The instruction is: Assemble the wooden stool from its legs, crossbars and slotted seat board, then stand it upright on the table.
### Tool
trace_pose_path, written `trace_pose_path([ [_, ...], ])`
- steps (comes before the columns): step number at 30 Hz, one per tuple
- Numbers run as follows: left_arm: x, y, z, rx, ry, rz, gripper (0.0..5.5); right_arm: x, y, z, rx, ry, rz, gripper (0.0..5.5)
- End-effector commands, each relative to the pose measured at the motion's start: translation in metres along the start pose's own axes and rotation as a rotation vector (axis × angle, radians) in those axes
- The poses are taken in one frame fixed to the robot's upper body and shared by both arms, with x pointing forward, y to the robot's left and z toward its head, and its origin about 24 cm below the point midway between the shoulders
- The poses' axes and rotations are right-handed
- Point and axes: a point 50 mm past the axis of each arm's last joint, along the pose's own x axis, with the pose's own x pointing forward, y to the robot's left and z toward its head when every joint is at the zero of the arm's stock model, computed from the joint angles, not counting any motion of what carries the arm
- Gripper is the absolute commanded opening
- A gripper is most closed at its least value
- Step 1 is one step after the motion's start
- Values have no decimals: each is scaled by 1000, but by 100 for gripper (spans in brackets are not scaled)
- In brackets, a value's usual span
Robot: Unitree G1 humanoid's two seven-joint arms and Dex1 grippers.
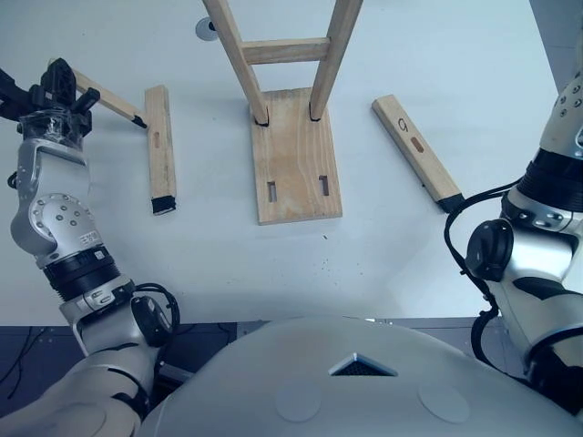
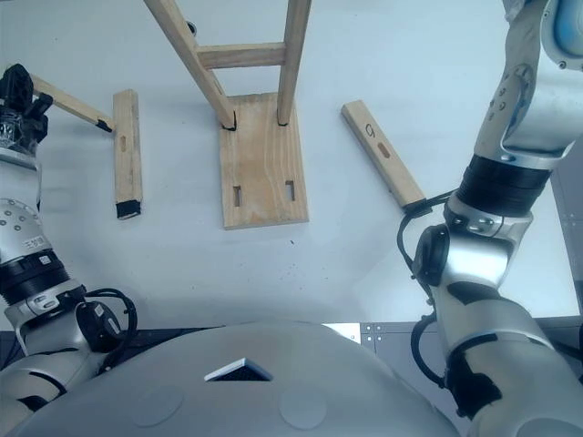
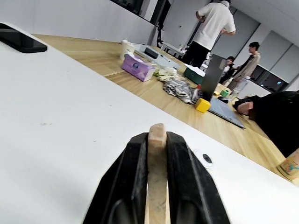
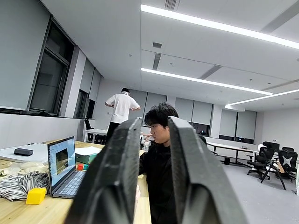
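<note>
Seat board (image 1: 296, 159) lay flat near the middle of the white table (image 1: 437, 55), its long side running away from the robot. Two legs stood in its far pair of slots. The left leg (image 1: 235, 55) leaned outward to the left and the right leg (image 1: 332, 55) stood closer to upright. A crossbar (image 1: 284, 50) joined them above the board. The near pair of slots (image 1: 271, 190) stood open.

A third leg (image 1: 159, 146) lay flat on the table to the left of the board, well apart from it, with a dark tip at its near end. A fourth leg (image 1: 414, 150) lay flat to the right of the board, slanting, its dark tip towards the table's right side.

Farther left, a thin bar (image 1: 109, 102) slanted across the table. Its dark-tipped inner end sat just beside the far end of the third leg; whether they touched could not be told. The left gripper (image 3: 157, 137) was clamped on the bar's outer end, the wood pinched between its two black fingers.

The right gripper (image 4: 155, 122) was held up off the table. Its fingers were parted by a narrow gap, through which the room behind showed.
</note>
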Motion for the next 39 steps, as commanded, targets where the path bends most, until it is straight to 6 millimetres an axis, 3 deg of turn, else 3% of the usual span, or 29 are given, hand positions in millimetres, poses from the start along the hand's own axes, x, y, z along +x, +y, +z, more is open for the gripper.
trace_pose_path([
  [1,-2,1,-6,-26,41,-5,37,-2,0,-5,-37,22,16,20],
  [12,-5,2,-10,-4,82,-46,37,-10,8,-15,-27,63,33,0],
  [21,-6,0,5,-2,48,-92,37,-12,10,-17,-24,76,36,0],
  [29,-8,3,-6,20,87,-99,37,-11,11,-19,-25,89,43,0],
  [39,-8,2,7,72,68,-135,37,-12,16,-22,-18,110,59,0],
])
